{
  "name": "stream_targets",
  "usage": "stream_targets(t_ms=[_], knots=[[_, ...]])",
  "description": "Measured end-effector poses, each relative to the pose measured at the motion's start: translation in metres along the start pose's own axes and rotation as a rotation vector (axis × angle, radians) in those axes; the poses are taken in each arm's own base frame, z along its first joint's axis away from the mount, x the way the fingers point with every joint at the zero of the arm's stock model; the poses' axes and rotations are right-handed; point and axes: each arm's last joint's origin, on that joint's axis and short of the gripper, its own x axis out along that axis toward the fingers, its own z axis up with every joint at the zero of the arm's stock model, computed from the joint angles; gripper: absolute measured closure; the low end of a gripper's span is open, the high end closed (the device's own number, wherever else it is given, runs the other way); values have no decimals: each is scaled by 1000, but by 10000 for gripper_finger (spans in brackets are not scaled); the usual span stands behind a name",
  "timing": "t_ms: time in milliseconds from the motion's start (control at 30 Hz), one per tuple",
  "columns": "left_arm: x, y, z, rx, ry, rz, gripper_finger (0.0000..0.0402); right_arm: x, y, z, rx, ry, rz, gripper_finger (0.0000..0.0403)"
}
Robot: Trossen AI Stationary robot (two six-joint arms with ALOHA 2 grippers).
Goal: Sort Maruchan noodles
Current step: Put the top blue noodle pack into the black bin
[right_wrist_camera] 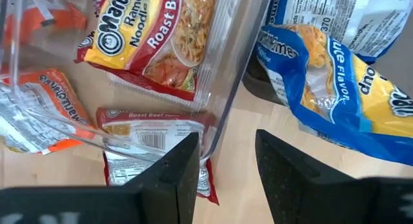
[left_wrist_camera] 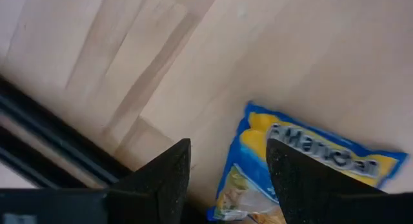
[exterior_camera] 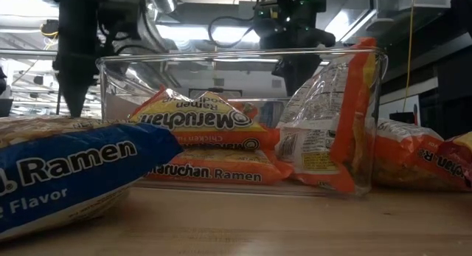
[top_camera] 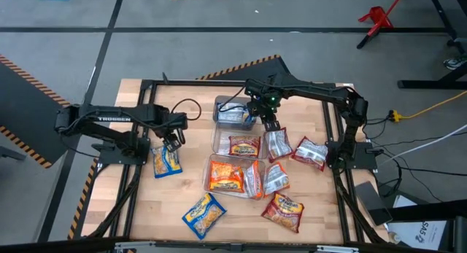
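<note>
Sorting stage: mid-task, judged from several packets already binned and others loose on the table [top_camera: 139, 209].

Left gripper [top_camera: 174, 141]: fingers spread, hovering just above a blue-and-yellow packet [top_camera: 166, 161] lying at the table's left side; nothing pinched. Next move likely a descent and a close on that packet, or a retreat if just set down; cannot tell which.

Right gripper [top_camera: 271, 125]: fingers parted with an empty gap, poised at the seam between the far bin [top_camera: 219, 103] and the middle bin [top_camera: 216, 140], over a red-and-silver packet [top_camera: 277, 144]. Next move likely a pinch on that packet's edge.

Count of bins: three clear ones, in a row from far to near at table centre.

Count of packets visible, high view:
- blue-and-yellow: four; two in the far bin, one under the left gripper, one loose near the front edge [top_camera: 203, 213].
- orange: two or more stacked in the near bin [top_camera: 207, 181]; exact number hidden.
- red-and-silver or red-and-yellow: about four, one in the middle bin, the rest loose right of the bins.
</note>
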Motion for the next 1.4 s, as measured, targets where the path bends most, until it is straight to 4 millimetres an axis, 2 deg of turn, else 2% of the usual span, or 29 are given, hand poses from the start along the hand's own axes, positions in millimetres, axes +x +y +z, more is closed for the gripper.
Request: stream_targets(t_ms=[133, 333, 600, 800, 1067, 1233, 1400], knots=[[15, 3, -6, -61, 55, -7, 204, -2, 1, 0, 3, -9, 9, 265], [33, 2, -19, -56, 145, -68, 203, -3, 2, -1, 4, -13, 15, 265], [37, -2, -18, -144, 149, -143, 205, -3, 2, -1, 4, -13, 15, 265], [56, 0, -30, -185, 213, -123, 206, -3, 2, -1, 4, -12, 16, 265], [73, -8, -36, -271, 281, -354, 207, -3, 3, -2, 9, 4, 25, 265], [74, -8, -36, -313, 295, -369, 240, -3, 3, -2, 9, 9, 15, 265], [74, -7, -36, -373, 288, -331, 309, -3, 3, -2, 9, 12, 11, 265]])
